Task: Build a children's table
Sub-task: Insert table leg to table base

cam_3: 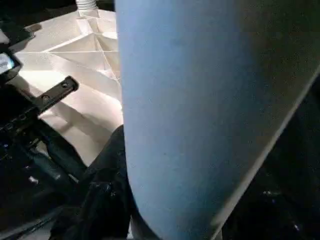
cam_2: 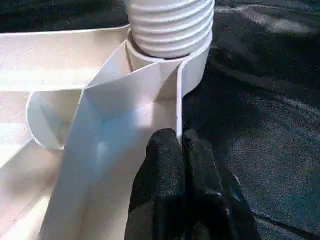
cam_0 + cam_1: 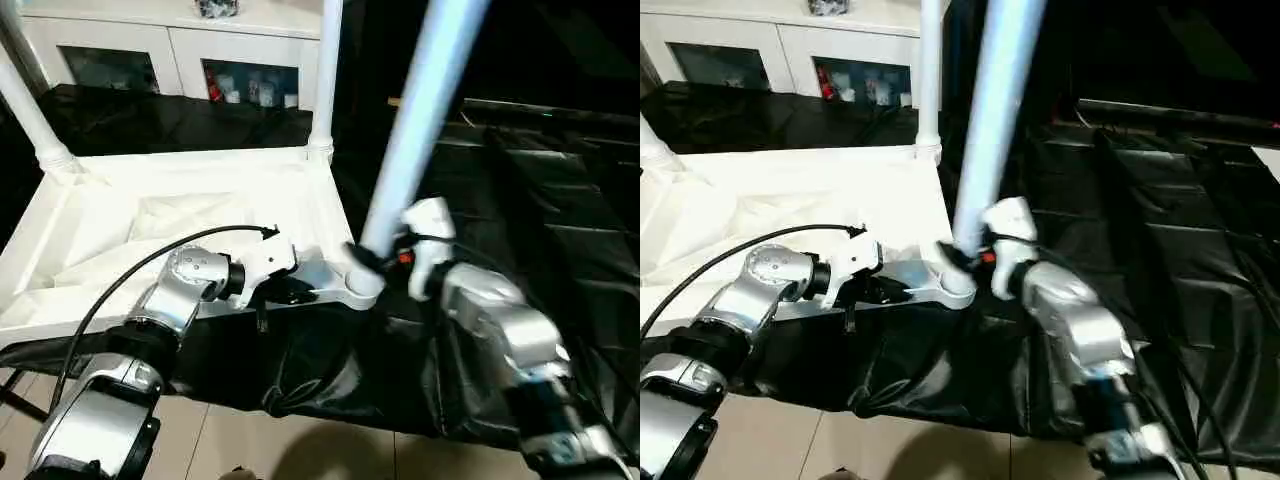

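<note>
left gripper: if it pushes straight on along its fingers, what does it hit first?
Likely the corner socket with the leg's threaded end in it. The left gripper, shut on the table top's rim, points along that rim.

Black sheeting (image 3: 520, 180) spread beneath and beyond both claws; white cabinet (image 3: 170, 45) with glass doors far behind; tiled floor (image 3: 300, 450) below.

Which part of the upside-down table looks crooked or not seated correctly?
The leg at the near corner socket leans, while the far corner leg stands upright. The right gripper holds it; the left gripper pinches the tabletop rim.
</note>
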{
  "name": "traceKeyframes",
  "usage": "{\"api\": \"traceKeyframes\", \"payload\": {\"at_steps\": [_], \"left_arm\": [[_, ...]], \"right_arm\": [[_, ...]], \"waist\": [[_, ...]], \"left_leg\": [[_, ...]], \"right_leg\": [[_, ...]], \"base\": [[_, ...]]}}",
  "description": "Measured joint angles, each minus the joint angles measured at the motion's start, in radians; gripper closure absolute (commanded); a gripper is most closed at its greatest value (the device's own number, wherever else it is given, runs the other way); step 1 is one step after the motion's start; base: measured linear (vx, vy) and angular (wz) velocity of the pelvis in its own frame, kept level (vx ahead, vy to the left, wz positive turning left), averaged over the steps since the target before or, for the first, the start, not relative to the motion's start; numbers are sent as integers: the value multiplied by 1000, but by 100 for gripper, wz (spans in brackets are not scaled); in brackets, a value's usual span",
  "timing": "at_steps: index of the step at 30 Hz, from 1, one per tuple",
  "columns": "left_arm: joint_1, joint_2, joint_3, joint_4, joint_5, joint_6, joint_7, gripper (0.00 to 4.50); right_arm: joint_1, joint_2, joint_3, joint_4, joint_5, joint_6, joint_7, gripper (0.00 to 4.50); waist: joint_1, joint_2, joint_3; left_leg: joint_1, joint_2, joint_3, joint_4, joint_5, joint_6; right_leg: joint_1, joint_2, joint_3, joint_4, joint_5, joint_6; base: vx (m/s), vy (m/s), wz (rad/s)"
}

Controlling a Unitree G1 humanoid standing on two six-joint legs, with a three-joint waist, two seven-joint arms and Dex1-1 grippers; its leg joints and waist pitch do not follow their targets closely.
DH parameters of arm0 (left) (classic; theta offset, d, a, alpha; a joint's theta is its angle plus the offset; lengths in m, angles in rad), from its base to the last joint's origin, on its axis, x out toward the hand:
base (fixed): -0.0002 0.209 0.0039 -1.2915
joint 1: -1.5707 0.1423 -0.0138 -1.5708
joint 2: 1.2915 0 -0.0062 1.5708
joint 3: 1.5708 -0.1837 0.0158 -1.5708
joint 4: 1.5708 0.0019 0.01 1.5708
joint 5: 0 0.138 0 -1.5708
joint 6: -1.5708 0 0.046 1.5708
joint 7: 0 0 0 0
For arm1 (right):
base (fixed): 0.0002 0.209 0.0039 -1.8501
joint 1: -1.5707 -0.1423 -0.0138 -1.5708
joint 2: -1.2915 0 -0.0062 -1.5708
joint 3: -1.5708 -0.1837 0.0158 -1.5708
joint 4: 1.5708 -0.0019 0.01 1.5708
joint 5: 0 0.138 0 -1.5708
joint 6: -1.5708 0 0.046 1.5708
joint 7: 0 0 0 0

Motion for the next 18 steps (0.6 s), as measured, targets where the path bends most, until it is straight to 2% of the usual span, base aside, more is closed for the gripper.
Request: {"api": "traceKeyframes", "payload": {"at_steps": [12,15,18], "left_arm": [[4,1,5,-8,-1,23,-2,450],[4,1,5,-9,-1,27,-3,450],[4,1,5,-10,-1,26,-3,450]], "right_arm": [[-38,13,-2,78,-1,-21,11,261],[-40,16,-10,90,9,-22,13,261],[-24,27,-47,102,42,-39,19,261]], "waist": [[-3,-8,-5],[-3,-9,-6],[-2,-9,-6]], "left_leg": [[1,0,0,0,0,0],[1,0,0,0,0,0],[1,0,0,-1,0,-1]], "right_leg": [[0,0,1,1,0,0],[0,0,1,1,0,0],[0,0,1,0,0,0]], "base": [[0,0,0],[0,0,0],[0,0,0]]}}
